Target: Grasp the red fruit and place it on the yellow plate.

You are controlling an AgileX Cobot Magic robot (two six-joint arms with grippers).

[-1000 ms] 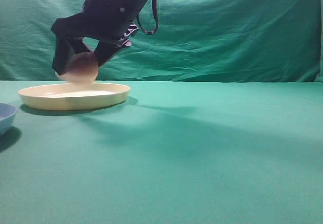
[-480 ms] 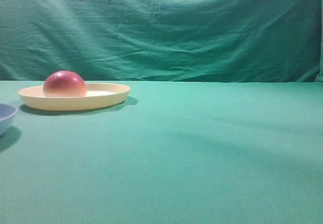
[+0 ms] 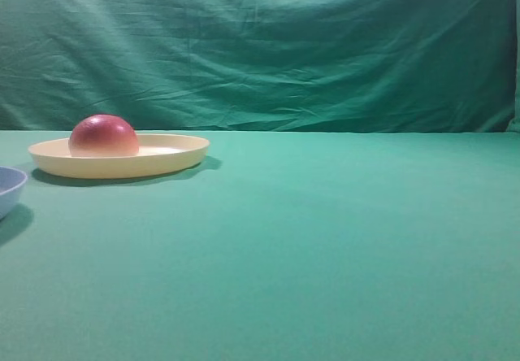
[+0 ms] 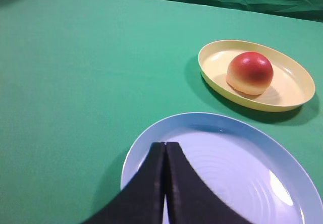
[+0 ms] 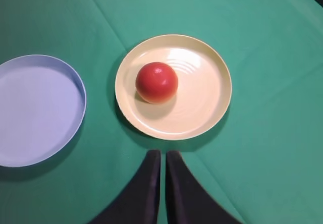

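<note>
In your exterior high view, the plate (image 3: 122, 156) sits on the table (image 3: 325, 247) at the far left, and the whole fruit (image 3: 103, 137) rests in it, toward its left part. The dish (image 3: 10, 189) lies nearer you and further left, cut by the frame edge, apart from the plate. Behind the table hangs the backdrop cloth (image 3: 325, 52). From the right wrist view, you see the 2 vessels side by side, not touching.
</note>
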